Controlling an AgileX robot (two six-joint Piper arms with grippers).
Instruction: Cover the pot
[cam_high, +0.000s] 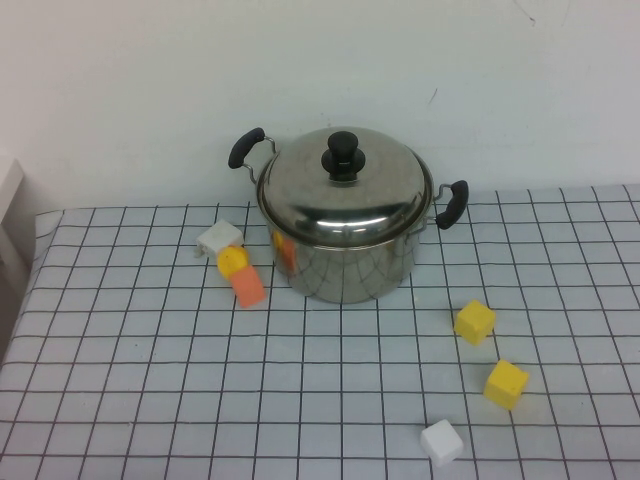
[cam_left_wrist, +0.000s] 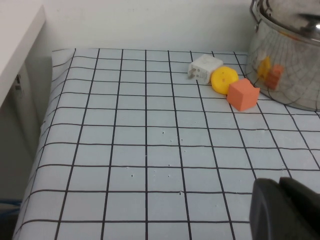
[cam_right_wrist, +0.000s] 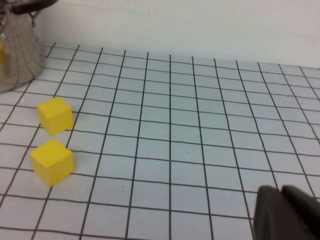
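The pot (cam_high: 345, 245) stands at the far middle of the table (cam_high: 130, 400) with its lid (cam_high: 345, 190) on, well apart from both grippers: the left gripper (cam_left_wrist: 287, 210) and the right gripper (cam_right_wrist: 290, 212) each show only as a dark corner in their own wrist views, low over bare cloth, and the fingers of each are pressed together. The table wears a white cloth with a black grid and backs onto a plain white wall (cam_high: 150, 70). Just left of the pot lie a white block (cam_high: 219, 238), a yellow disc (cam_high: 232, 261) and an orange cube (cam_high: 247, 287) in a touching row, while two yellow cubes (cam_high: 474, 322) and a white cube (cam_high: 441, 442) sit nearer on the right.
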